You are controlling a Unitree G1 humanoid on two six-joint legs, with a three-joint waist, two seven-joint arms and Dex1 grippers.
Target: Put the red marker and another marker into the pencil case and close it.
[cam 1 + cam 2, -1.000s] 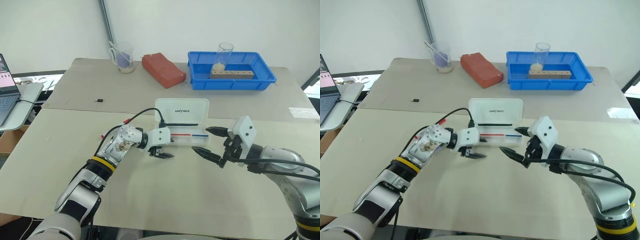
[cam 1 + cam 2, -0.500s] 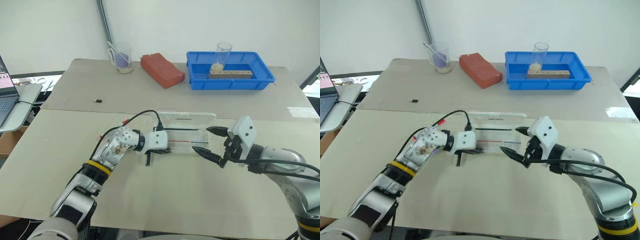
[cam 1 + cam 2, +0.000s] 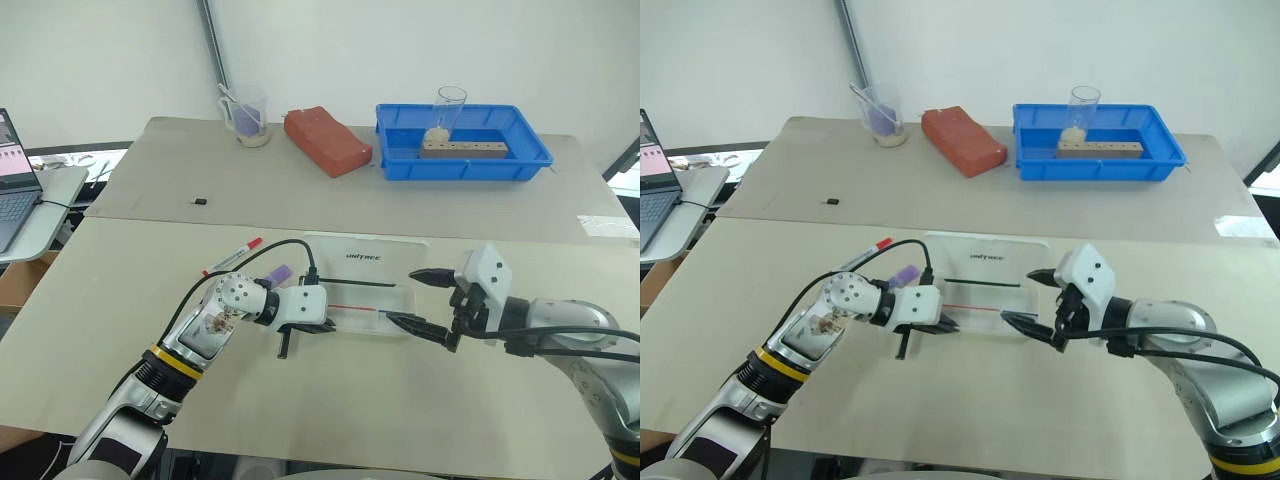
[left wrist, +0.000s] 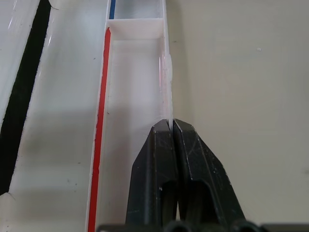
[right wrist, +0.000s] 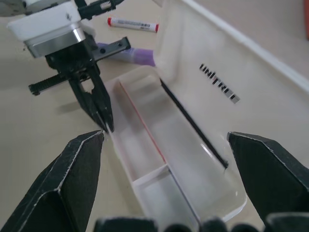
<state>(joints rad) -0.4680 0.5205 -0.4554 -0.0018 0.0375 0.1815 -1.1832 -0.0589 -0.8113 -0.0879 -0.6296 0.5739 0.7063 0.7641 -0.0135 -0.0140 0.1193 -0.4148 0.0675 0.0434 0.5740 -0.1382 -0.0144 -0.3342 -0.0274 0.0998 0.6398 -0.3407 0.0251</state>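
Left gripper [image 3: 287, 349] is pinched shut on the case [image 3: 390, 325] front wall, frame center. Right gripper [image 3: 412, 298] is spread wide at the case's right end. Case is open with a thin red strip [image 4: 99, 140] inside. Red marker [image 3: 232, 257] and purple marker [image 3: 276, 274] lie on the table, center-left.

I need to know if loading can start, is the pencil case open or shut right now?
Open. The pencil case has its lettered lid folded back, exposing the tray compartments.
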